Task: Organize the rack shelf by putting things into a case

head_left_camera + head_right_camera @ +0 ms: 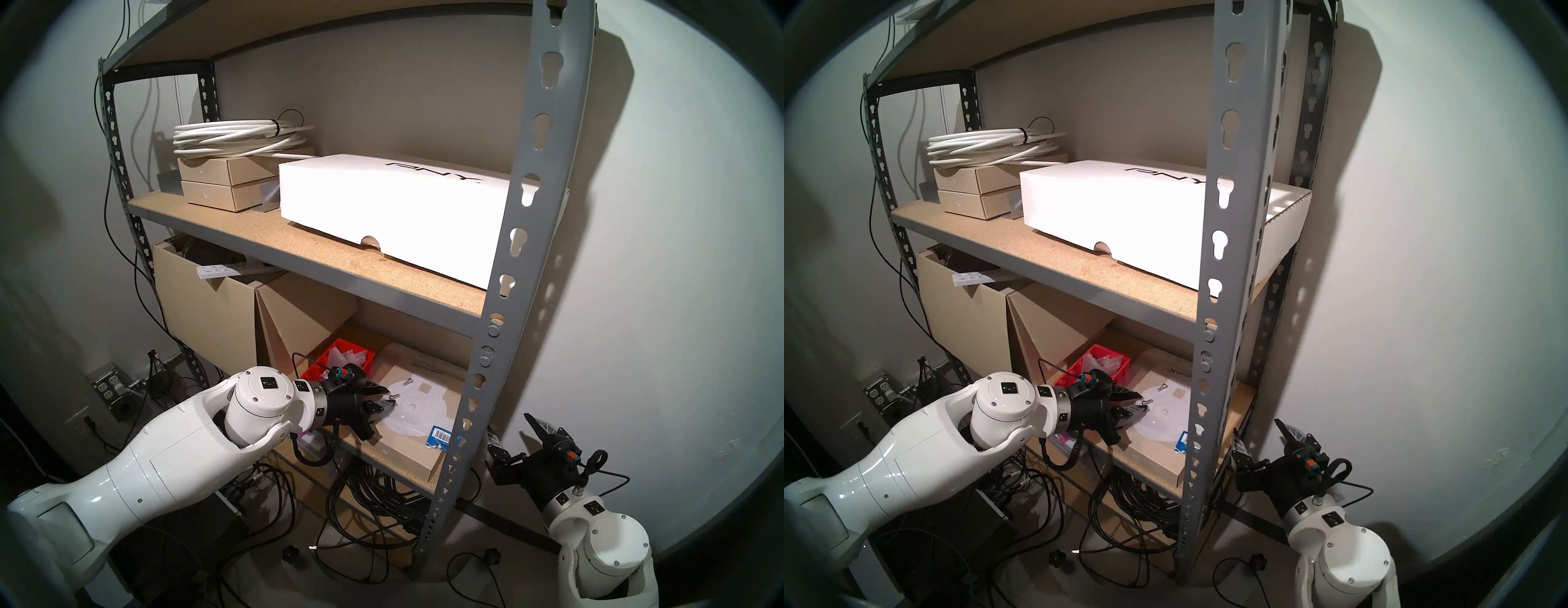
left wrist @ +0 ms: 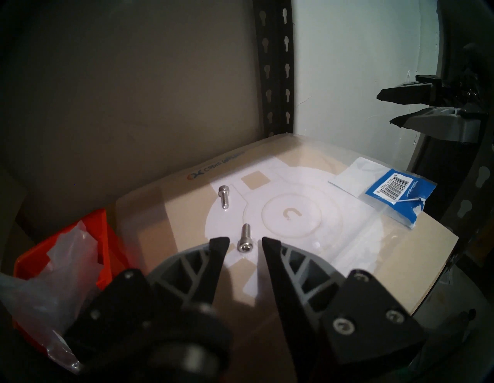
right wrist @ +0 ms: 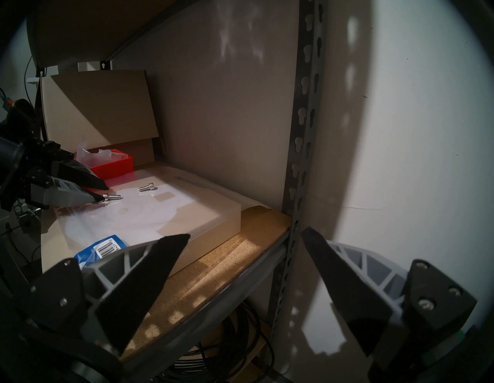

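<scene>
Low in the left wrist view, the left gripper [image 2: 245, 242] has its fingers [image 2: 220, 244] spread to either side of the head of one screw [image 2: 245, 239], not yet pinching it, while a second screw [image 2: 223, 196] lies just above on the flat tan box [image 2: 417, 256]. At that frame's left edge sits the red case [image 2: 104, 240], holding clear plastic bags [image 2: 53, 272]. Lower right in the head view, the right gripper [image 1: 511, 441] hangs outside the rack shelf [image 1: 526, 182], fingers wide apart and empty.

"PNY" is printed on the white box [image 1: 382, 204], upper centre of the head view. "14000-1-BLK-8" (digits uncertain) is read beside a barcode on the blue bag label [image 2: 395, 187], right of the left wrist view.
</scene>
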Motion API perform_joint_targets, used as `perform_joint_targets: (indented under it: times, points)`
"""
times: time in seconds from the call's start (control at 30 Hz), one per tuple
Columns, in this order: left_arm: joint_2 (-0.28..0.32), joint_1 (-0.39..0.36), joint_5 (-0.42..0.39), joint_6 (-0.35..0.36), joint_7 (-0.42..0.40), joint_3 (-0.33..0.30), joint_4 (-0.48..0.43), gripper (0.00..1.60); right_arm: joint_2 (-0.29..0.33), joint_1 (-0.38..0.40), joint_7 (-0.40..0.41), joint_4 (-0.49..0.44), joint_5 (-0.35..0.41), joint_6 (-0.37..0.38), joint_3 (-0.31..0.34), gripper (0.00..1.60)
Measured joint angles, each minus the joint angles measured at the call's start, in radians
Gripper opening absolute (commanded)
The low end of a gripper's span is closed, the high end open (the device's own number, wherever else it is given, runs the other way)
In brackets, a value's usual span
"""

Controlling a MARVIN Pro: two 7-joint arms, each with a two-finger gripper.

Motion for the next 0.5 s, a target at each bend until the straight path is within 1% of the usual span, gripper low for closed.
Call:
perform_joint_targets:
  times: [0.1,0.17,0.33,0.5]
  points:
    - [-0.006,-0.003,0.006,0.0,-0.002,0.002,0.005,0.82,0.0,0.0,0.0,0.0,0.0,0.0,0.0,1.6]
    - [-0.009,-0.004,0.009,0.0,-0.003,0.003,0.008,0.85,0.0,0.0,0.0,0.0,0.0,0.0,0.0,1.6]
    - [-0.019,-0.006,0.017,0.0,-0.005,0.007,0.022,0.85,-0.001,0.0,0.001,0.0,-0.001,0.0,0.0,1.6]
    - [-0.026,-0.008,0.023,-0.001,-0.005,0.009,0.032,0.78,-0.001,0.0,0.001,0.0,-0.001,0.0,0.001,1.6]
